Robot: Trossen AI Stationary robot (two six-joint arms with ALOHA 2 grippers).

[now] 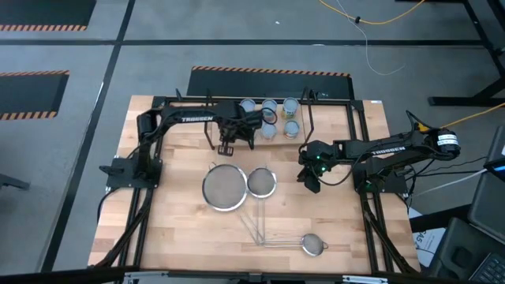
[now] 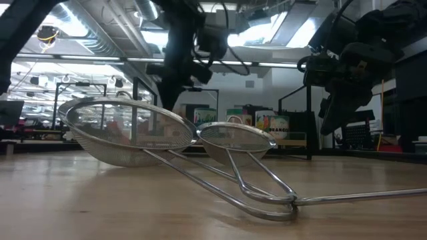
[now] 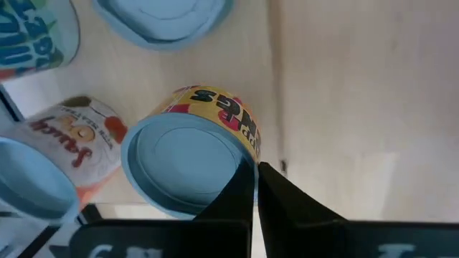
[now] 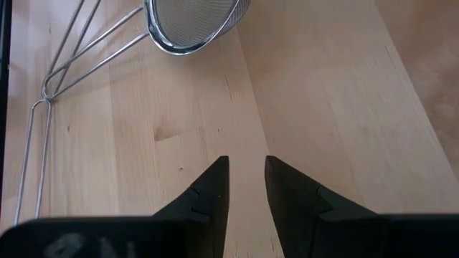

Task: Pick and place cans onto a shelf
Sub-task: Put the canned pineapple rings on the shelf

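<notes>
Grey workshop floor with hazard-striped mats surrounds the pale wooden counter point(image 1: 197, 237) in the high view. At its far edge, small cylindrical tins with pale blue-grey tops point(image 1: 276, 117) cluster on the low black-rod shelf with a light board point(image 1: 316, 118). The left hand point(image 1: 229, 144) hangs just in front of that cluster, while the right hand point(image 1: 309, 180) waits over bare wood, well apart from the tins. Three round steel mesh strainers with long wire handles point(image 1: 225, 189) lie mid-counter.

From table height, the strainers fill the foreground; labelled tins show small behind them, and both arms hang above.

Past the left wrist, the fingers point(image 3: 240, 193) are pressed together, grasping nothing, their tips just beside the rim of a yellow-and-red labelled tin point(image 3: 190, 165); whether they touch it I cannot tell. Neighbouring tins stand close around it.

Past the right wrist, the fingers point(image 4: 211, 190) stand slightly parted and empty over the wood, with one strainer's rim ahead of them.

These tins look rigid and moderately heavy, with smooth, probably slippery walls; a grasp across the curved side, below the rim, seems safest.
</notes>
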